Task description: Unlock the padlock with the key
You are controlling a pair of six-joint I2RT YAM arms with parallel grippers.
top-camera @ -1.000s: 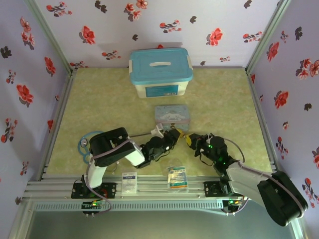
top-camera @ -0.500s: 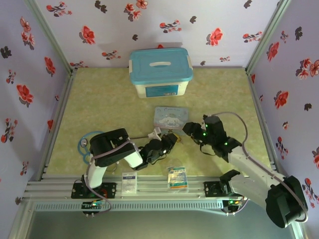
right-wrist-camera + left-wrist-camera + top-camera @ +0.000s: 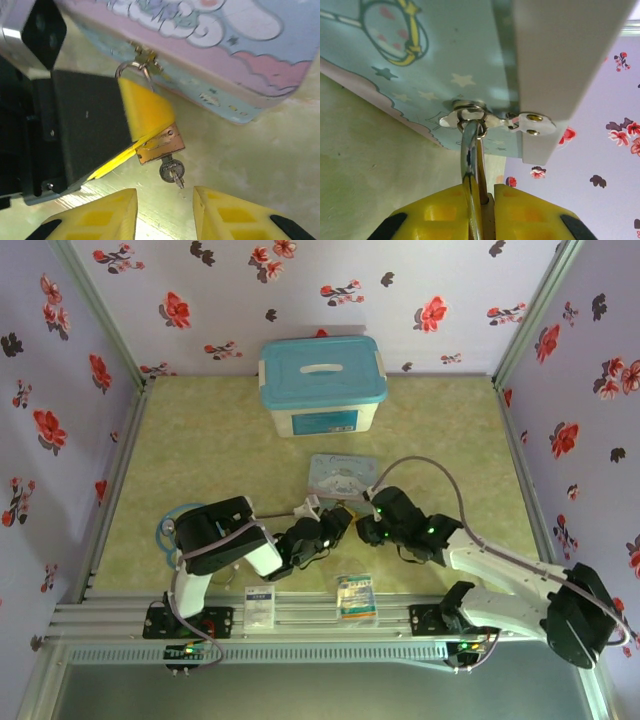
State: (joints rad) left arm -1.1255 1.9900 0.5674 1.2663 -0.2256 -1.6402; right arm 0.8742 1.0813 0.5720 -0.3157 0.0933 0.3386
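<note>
The cartoon tin is sitting mid-table, the blue-lidded box at its 12 o'clock. The left gripper is reaching in low from 8 o'clock and pinching the padlock, whose shackle is hanging through the tin's latch. The key is sticking out of the padlock's base, and the right gripper is hovering just short of it from 4 o'clock, jaws parted, holding nothing.
</note>
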